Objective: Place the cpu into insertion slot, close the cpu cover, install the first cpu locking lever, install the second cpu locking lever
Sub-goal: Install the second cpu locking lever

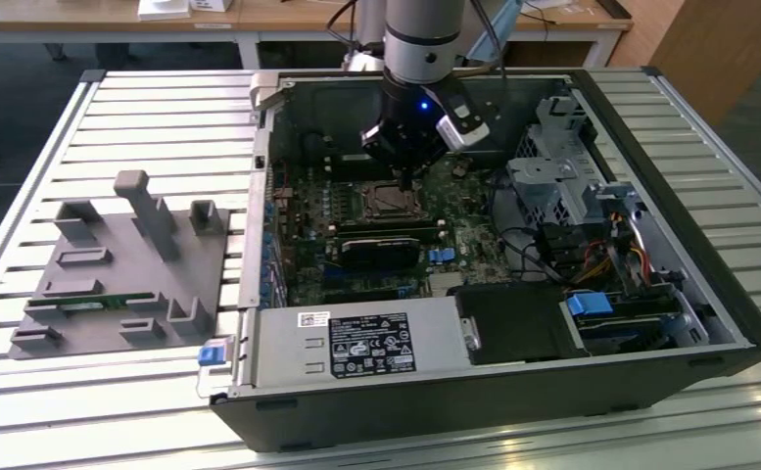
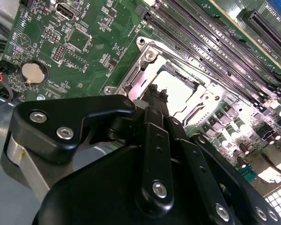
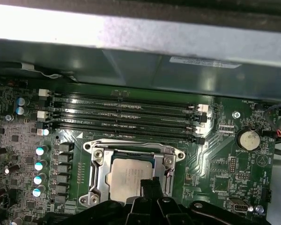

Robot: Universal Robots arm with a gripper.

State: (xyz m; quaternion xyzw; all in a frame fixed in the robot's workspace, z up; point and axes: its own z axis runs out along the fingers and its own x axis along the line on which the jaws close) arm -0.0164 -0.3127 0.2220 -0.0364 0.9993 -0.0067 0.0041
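Note:
The cpu (image 3: 130, 174) lies flat in the insertion slot (image 1: 387, 200) on the green motherboard, its dull silver top showing through the window of the cpu cover (image 3: 97, 171). That silvery frame is down over the chip (image 2: 173, 86) in both wrist views. My gripper (image 1: 406, 164) hangs just above the socket's edge nearest the case's back wall. Its two thin black fingers (image 2: 152, 93) are pressed together with nothing between them. The gripper (image 3: 150, 183) hides part of the socket's edge. Whether the locking levers are latched I cannot tell.
Long black memory slots (image 3: 126, 117) run beside the socket. A black rectangular module (image 1: 383, 250) sits in front of it, and the power supply (image 1: 354, 343) lies at the case's front. Drive cages (image 1: 563, 166) stand at the exterior view's right. A grey fixture (image 1: 118, 264) stands outside on the slatted table.

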